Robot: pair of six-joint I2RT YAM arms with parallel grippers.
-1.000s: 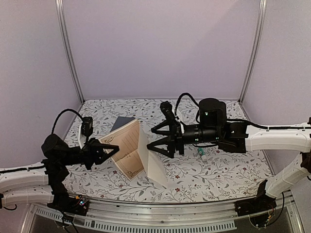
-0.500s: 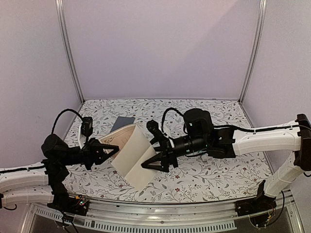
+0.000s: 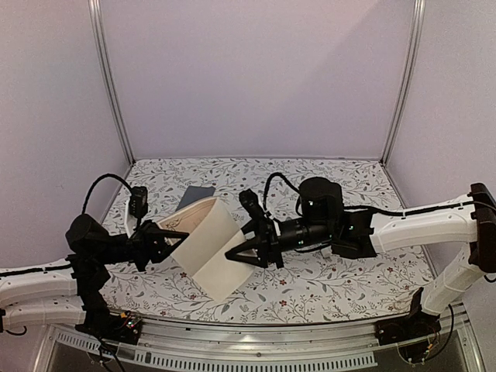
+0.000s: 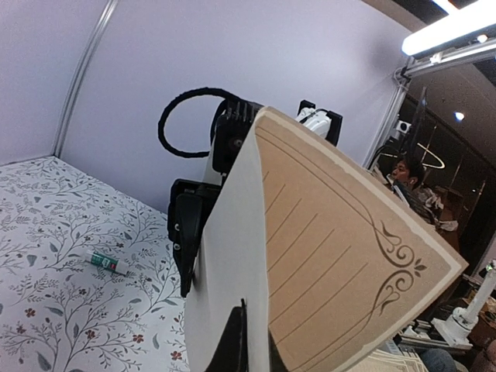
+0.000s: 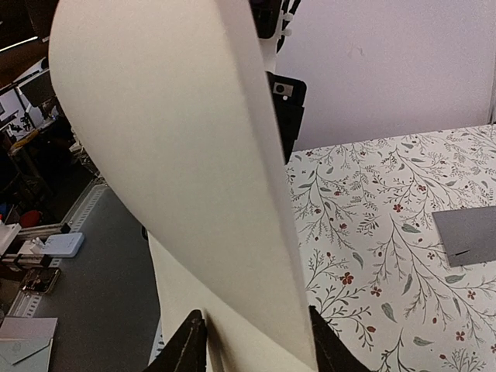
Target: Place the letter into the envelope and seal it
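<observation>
Our left gripper [image 3: 180,239], at the left of the overhead view, is clamped shut on the left edge of the letter [image 3: 209,248] and holds the sheet up off the floral tablecloth [image 3: 349,279]. The tan sheet is bent over on itself in the middle of that view. Its plain pale back faces outward, and its lower corner hangs toward the near edge of the table. In the left wrist view, the printed face fills the right half of the frame, with ruled lines and a dark scroll ornament in the corner. The pale back runs down the centre, with one dark finger [image 4: 232,341] against it at the bottom edge. Our right gripper [image 3: 235,256] reaches in from the right and meets the bent sheet on its right side. In the right wrist view its two fingers [image 5: 190,345] stand apart at the bottom of the frame with the curved paper rising between them. We cannot tell whether they are pressing on it. The envelope [image 3: 196,195] lies flat on the cloth behind the letter, toward the upper left of the table and apart from both grippers. A small teal-white tube [image 4: 105,263] lies on the cloth at the lower left of the left wrist view.
</observation>
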